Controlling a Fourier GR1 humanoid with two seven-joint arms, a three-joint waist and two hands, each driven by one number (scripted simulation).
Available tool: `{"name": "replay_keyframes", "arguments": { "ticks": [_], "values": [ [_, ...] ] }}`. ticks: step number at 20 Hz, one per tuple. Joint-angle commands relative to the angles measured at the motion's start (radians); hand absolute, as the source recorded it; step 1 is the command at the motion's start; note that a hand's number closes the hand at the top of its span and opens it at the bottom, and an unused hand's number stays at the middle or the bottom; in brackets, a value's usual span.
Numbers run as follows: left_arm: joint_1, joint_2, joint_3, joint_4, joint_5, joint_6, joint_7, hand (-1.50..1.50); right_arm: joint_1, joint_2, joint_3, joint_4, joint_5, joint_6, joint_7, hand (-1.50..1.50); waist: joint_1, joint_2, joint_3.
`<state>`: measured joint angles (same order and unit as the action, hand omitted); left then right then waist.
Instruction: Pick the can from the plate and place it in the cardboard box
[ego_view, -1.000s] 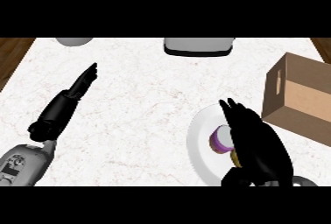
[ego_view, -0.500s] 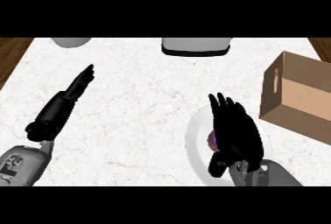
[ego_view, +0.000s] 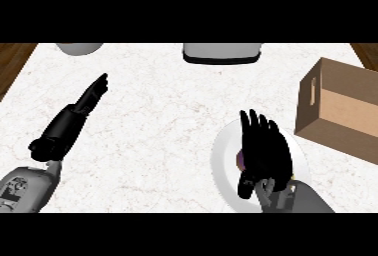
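Head view showed the right robot hand (ego_view: 263, 150) lying flat over the white plate (ego_view: 222, 172). Its fingers were straight and a little spread, pointing away from the robot. The can (ego_view: 238, 160) was on the plate, right under that hand. The hand hid almost all of it. Only a thin purple bit of the can peeked out at the left side of the hand. I could not tell if the hand was touching the can or just above it. The fingers were not curled round it.

The cardboard box (ego_view: 341, 114) stood on the desk (ego_view: 162, 140) just right of the plate, a bit farther from the robot. Its side had a small slot in it.

The left robot hand (ego_view: 92, 95) was well to the left of the plate. Its fingers were straight and pressed together, and it held nothing.

One second before, the right robot hand was more to the right side of the plate, and much more of the can showed, with its purple side and pale top. Half a second before, the hand had slid over the can. By now it covered the can about the same way. The can was at the same spot on the plate. The left robot hand had hardly moved.
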<state>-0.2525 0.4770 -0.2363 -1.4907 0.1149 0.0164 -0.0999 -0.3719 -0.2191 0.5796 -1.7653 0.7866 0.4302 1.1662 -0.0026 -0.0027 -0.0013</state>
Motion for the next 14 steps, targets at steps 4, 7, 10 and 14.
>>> {"name": "replay_keyframes", "arguments": {
  "ticks": [4,7,10,14],
  "values": [
    [-0.013,-0.022,0.016,0.038,-0.044,-0.008,-0.031,0.00,0.031,0.079,-0.010,0.033,0.068,0.072,0.139,-1.50,-0.004,0.003,0.001],
    [0.044,-0.039,0.006,0.003,-0.073,0.007,-0.026,0.00,0.058,0.109,-0.029,0.018,0.078,0.095,0.118,-1.50,0.001,0.001,0.001],
    [0.026,0.009,0.064,-0.027,-0.004,-0.078,0.009,0.00,0.046,0.133,-0.063,0.088,0.114,0.074,0.075,-1.50,0.003,0.001,0.001],
    [0.055,-0.028,0.050,-0.042,-0.039,-0.041,0.006,0.00,0.075,0.136,-0.077,0.135,0.181,0.070,0.054,-1.50,0.006,0.001,0.001]
  ]
}}
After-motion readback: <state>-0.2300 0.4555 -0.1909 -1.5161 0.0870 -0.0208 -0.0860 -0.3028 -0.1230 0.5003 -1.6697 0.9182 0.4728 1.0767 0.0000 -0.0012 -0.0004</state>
